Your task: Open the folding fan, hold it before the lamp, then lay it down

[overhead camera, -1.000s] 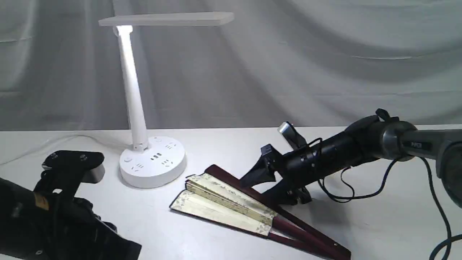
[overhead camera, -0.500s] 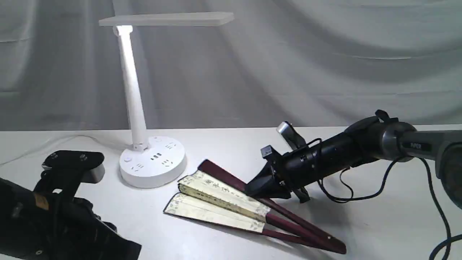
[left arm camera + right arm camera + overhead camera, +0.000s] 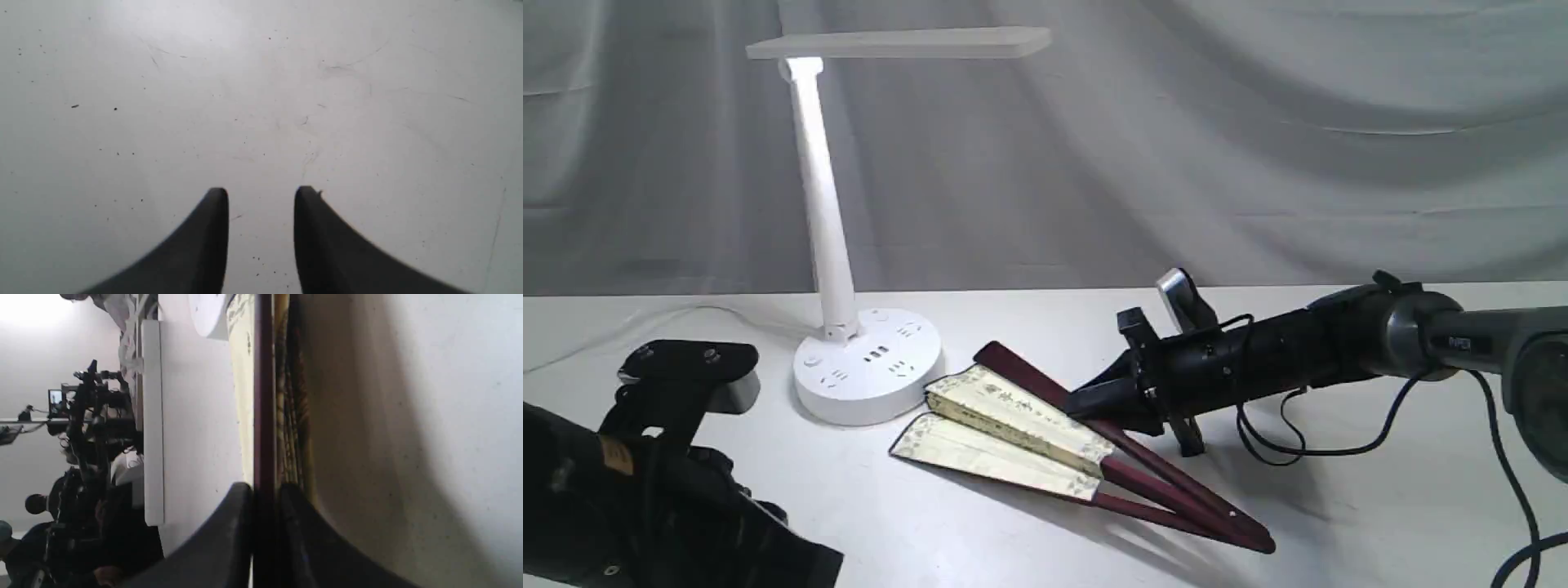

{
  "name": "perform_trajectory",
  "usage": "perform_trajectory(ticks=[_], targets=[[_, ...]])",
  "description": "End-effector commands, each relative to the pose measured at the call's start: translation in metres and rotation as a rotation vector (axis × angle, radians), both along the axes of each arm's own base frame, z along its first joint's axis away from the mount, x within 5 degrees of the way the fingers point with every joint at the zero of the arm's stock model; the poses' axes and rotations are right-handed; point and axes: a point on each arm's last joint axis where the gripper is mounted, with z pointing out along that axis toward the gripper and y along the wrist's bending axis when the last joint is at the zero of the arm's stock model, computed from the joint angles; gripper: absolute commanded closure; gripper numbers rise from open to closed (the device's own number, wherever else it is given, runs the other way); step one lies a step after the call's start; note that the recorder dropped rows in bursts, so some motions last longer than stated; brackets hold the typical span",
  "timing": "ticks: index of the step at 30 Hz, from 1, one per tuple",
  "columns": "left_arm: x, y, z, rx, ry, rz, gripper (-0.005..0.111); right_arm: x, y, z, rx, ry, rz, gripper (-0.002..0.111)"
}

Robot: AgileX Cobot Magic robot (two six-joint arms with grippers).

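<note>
1. The folding fan [image 3: 1013, 416] is held slightly above the table [image 3: 1372, 523], just beside the base of the lamp [image 3: 866, 371]. It is only partly spread, so opening has begun but is not finished.
2. The right gripper [image 3: 265, 489] is clamped on its upper maroon guard.
3. The left gripper [image 3: 261, 196] has its fingers parted and empty, over the table.
4. Outstanding: full opening, presentation before the lamp, laying down.

Your lamp [image 3: 827, 220] stands nearer the far edge of the bench, left of middle: white, round socketed base, slim slanted stem, flat head level, glowing where head meets stem. Your folding fan [image 3: 1013, 425] is held low over mid-bench just right of that base, only partly open. Its cream pleats sit in two folded stacks, its dark maroon guards spread in a narrow V, and its pivot points toward the near edge.
</note>
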Motion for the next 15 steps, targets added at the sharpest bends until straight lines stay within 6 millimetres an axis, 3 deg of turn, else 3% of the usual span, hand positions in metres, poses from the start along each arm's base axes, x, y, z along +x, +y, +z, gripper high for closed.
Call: perform_trajectory(ticks=[1,15], targets=[[0.002,-0.002,0.002,0.010,-0.039,-0.040,0.079,0.003,-0.009,0.010,0.033,-0.015,-0.041,0.108],[0.013,-0.001,0.006,0.018,-0.219,-0.060,0.079,0.004,-0.014,0.066,0.028,-0.113,-0.051,0.108]])
